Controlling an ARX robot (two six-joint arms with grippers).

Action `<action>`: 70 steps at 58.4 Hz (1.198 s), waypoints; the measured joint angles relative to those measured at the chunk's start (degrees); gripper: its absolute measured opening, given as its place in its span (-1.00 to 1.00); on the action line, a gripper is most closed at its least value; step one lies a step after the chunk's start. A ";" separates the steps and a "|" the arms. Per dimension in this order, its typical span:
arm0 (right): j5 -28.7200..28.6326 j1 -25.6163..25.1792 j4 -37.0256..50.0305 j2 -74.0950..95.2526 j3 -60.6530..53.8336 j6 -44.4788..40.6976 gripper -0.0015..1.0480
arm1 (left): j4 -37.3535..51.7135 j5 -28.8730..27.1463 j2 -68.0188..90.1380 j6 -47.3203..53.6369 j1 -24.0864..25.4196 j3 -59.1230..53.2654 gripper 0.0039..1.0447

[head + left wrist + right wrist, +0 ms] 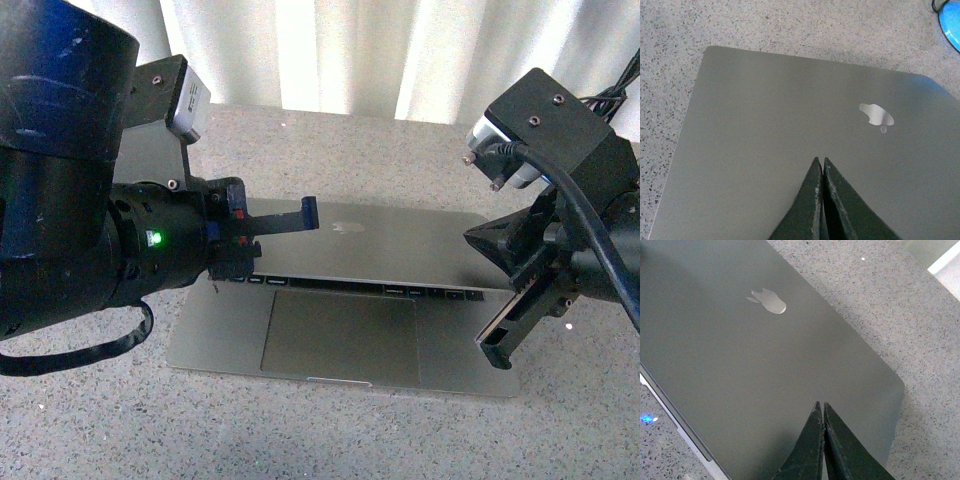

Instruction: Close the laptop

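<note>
The space-grey laptop (340, 330) lies on the speckled table, its lid (390, 245) folded far down with the silvery apple logo (345, 226) facing up; only a strip of black keys (400, 292) and the trackpad (340, 335) still show. My left gripper (308, 214) is shut and empty, over the lid's left part. In the left wrist view (821, 161) its tips point at the lid (790, 130) near the logo (876, 115). My right gripper (492, 352) is shut and empty at the laptop's right edge. In the right wrist view (820, 406) it is over the lid (765, 370) by a corner.
The speckled grey table (100, 420) runs round the laptop. White curtains (330, 50) hang behind the table's far edge. A blue round object (951, 22) shows at the edge of the left wrist view.
</note>
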 joint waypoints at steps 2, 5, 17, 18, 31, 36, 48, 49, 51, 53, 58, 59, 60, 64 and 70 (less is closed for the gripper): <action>0.02 0.09 0.07 0.22 -0.02 0.11 -0.98 | 0.11 0.02 0.20 -0.22 0.09 -0.04 -0.94; 0.28 0.26 0.07 0.61 -0.02 0.55 -0.98 | 0.33 0.17 0.55 -0.68 0.26 -0.09 -0.94; 0.48 0.55 0.20 2.49 -0.11 2.40 -0.98 | 1.11 0.44 1.46 -1.31 0.50 -0.15 -0.94; 0.59 0.59 0.22 2.54 -0.13 2.47 -0.98 | 1.11 0.44 1.49 -1.33 0.50 -0.15 -0.94; 0.96 1.16 0.13 2.64 -0.68 4.15 -0.98 | 1.18 0.57 1.57 -1.75 0.48 -0.37 -0.94; 1.05 1.44 0.13 2.64 -1.03 4.55 -0.98 | 1.57 0.61 1.57 -2.56 0.37 -0.87 -0.94; 1.95 2.10 0.74 2.64 -2.32 5.11 -0.98 | 2.89 0.52 1.57 -5.16 -0.17 -2.36 -0.94; 2.01 2.14 0.96 2.67 -2.51 5.11 -0.98 | 2.99 0.50 1.57 -5.33 -0.26 -2.47 -0.94; 2.36 2.23 1.16 2.78 -2.73 5.16 -0.98 | 3.26 0.50 1.60 -5.77 -0.46 -2.69 -0.94; 2.58 2.29 1.22 2.91 -2.91 5.20 -0.98 | 3.54 0.44 1.60 -6.27 -0.68 -2.91 -0.94; 2.84 2.45 1.64 3.21 -3.34 5.25 -0.98 | 4.33 0.33 1.68 -7.37 -1.07 -3.32 -0.94; 2.91 2.47 1.73 3.26 -3.41 5.29 -0.98 | 4.39 0.31 1.70 -7.37 -1.09 -3.37 -0.94; 3.02 2.49 1.77 3.32 -3.50 5.35 -0.98 | 4.61 0.28 1.75 -7.65 -1.18 -3.45 -0.94; 3.63 2.69 1.81 3.54 -3.78 5.51 -0.98 | 5.18 0.11 2.05 -8.35 -1.44 -3.65 -0.94; 4.22 2.99 2.05 3.93 -4.17 5.81 -0.98 | 6.01 -0.02 2.64 -9.44 -1.70 -3.91 -0.94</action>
